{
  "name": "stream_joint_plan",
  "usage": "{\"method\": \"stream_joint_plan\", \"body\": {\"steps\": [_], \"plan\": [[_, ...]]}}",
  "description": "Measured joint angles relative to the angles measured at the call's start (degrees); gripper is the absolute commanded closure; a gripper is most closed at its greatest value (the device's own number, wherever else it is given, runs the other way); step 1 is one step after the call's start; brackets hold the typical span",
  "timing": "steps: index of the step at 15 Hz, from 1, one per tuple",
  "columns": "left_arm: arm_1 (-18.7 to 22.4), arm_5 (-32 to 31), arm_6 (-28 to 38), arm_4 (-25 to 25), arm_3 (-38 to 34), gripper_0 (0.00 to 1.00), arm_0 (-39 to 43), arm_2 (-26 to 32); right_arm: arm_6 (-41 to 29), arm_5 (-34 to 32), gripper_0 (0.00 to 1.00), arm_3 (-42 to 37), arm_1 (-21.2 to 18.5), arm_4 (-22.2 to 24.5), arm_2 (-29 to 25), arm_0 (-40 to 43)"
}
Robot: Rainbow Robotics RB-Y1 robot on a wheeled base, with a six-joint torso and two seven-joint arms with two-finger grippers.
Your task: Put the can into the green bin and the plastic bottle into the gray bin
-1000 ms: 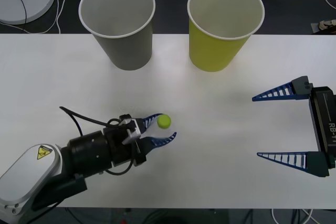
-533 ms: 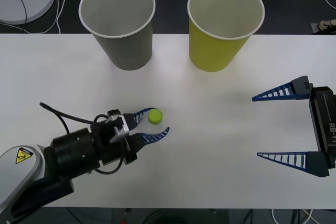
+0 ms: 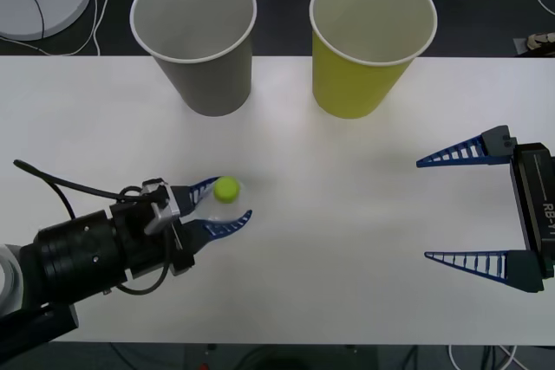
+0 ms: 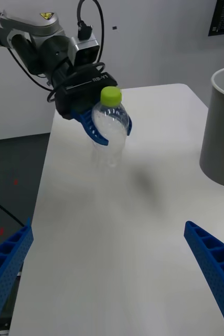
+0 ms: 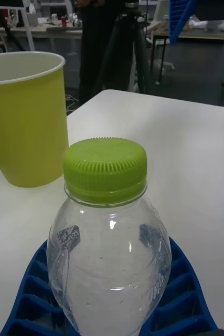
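Two large paper-cup bins stand at the far edge of the white table [image 3: 364,214], in the upper half of the front view: the gray bin [image 3: 196,49] toward the upper left and the green bin [image 3: 368,49] just right of centre, well apart from each other, both upright with their mouths showing pale insides. In the lower left of the front view the left gripper [image 3: 221,207] has its blue ribbed fingers pressed against the sides of the plastic bottle [image 3: 224,197], pinching its clear body just below the lime-green cap, which faces up toward the camera. From the right wrist camera the bottle [image 4: 109,131] stands upright in that grip, its base lifted clear of the table. The left wrist view shows the bottle [image 5: 109,247] close up between the two fingers, with the green bin [image 5: 25,131] behind it. At the right edge of the front view the right gripper [image 3: 460,210] hangs over the table with fingers spread wide, holding nothing.
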Motion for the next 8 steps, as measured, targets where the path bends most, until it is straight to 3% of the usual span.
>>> {"method": "stream_joint_plan", "body": {"steps": [8], "plan": [[0.9,-11.9,15.2,-0.4,-7.5,1.00,7.4,18.5,0.0,0.0,0.00,0.0,0.0,0.0,0.0,0.0]]}}
